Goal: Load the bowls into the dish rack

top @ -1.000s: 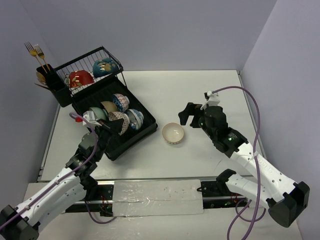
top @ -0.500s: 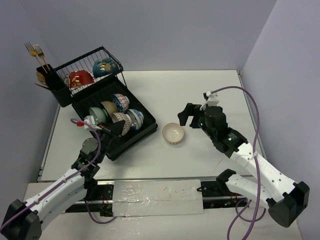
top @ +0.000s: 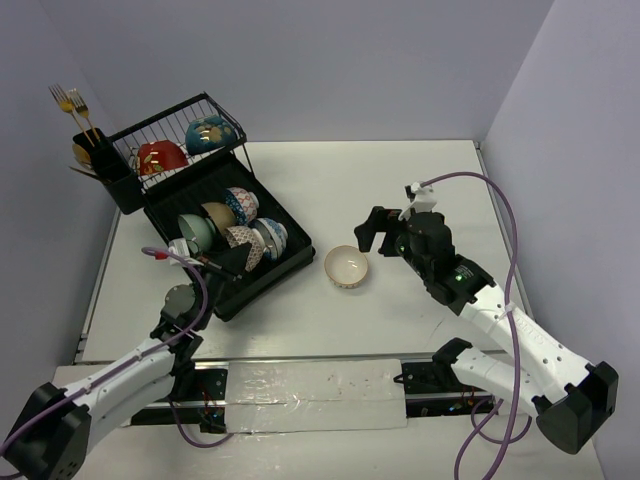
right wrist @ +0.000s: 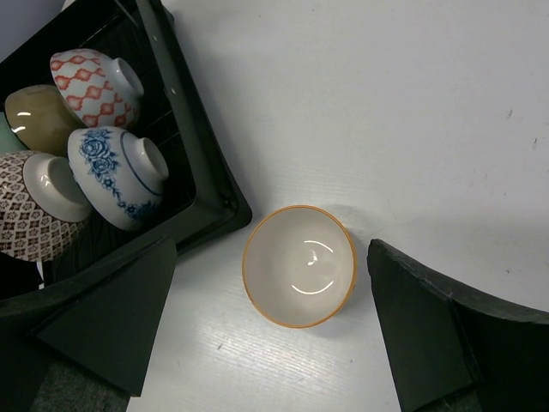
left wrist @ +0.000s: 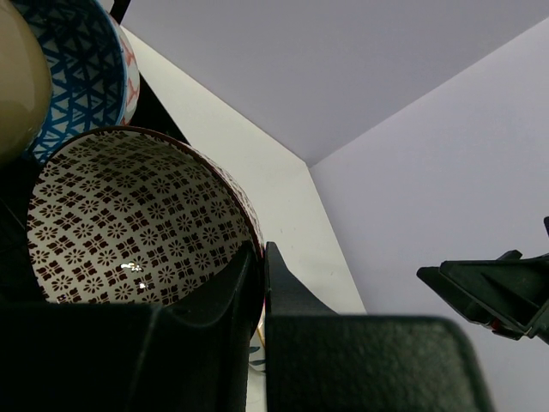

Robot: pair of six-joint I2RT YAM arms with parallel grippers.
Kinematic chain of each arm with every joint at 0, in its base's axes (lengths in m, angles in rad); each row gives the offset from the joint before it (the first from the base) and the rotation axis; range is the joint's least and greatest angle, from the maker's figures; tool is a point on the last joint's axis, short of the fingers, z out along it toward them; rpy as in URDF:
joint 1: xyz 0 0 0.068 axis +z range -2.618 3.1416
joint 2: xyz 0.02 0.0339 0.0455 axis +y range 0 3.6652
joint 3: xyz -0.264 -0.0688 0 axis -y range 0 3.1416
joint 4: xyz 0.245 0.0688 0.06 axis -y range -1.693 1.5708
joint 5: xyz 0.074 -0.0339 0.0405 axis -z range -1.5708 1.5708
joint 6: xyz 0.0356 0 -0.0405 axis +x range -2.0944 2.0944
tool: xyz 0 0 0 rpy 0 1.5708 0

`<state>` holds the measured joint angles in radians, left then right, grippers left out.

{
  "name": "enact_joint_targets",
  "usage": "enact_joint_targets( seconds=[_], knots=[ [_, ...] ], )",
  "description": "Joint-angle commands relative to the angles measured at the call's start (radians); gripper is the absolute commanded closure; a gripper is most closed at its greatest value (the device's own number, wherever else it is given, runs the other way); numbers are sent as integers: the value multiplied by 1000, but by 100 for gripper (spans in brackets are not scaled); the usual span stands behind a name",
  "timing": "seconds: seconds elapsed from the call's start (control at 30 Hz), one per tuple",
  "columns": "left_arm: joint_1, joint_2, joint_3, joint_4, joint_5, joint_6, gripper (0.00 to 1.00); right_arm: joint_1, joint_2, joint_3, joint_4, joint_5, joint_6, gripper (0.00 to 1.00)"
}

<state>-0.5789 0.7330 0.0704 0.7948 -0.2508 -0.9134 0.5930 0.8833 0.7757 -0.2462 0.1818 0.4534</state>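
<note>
My left gripper (top: 232,260) (left wrist: 262,257) is shut on the rim of a brown-patterned bowl (top: 241,240) (left wrist: 129,219), which stands on edge in the ribbed lower tray of the black dish rack (top: 262,288). Mint, beige, blue-patterned and blue-floral bowls (top: 270,236) sit in the tray beside it. A red bowl (top: 162,156) and a teal bowl (top: 210,134) lie in the upper wire basket. A cream bowl with an orange rim (top: 347,266) (right wrist: 298,266) stands upright on the table right of the rack. My right gripper (top: 378,232) (right wrist: 271,251) hovers open over it, a finger on each side.
A black utensil cup (top: 100,158) with gold forks (top: 68,100) hangs on the rack's far left. The rack's tray corner (right wrist: 206,167) lies just left of the cream bowl. Grey walls close the table at the back, left and right.
My left wrist has moved down a little, still holding the brown-patterned bowl's rim; the bowl shifted slightly in the tray. The right arm has barely moved.
</note>
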Motion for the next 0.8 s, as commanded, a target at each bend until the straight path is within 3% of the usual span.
enact_joint_targets(
  seconds=[0.0, 0.33, 0.77],
  knots=[
    [7, 19, 6, 225, 12, 5, 100, -4, 8, -10, 45, -10, -10, 0],
    [7, 184, -29, 475, 13, -13, 100, -2, 16, 7, 39, -19, -22, 0],
    [8, 296, -29, 570, -5, -13, 100, -2, 28, 11, 39, -24, -21, 1]
  ],
)
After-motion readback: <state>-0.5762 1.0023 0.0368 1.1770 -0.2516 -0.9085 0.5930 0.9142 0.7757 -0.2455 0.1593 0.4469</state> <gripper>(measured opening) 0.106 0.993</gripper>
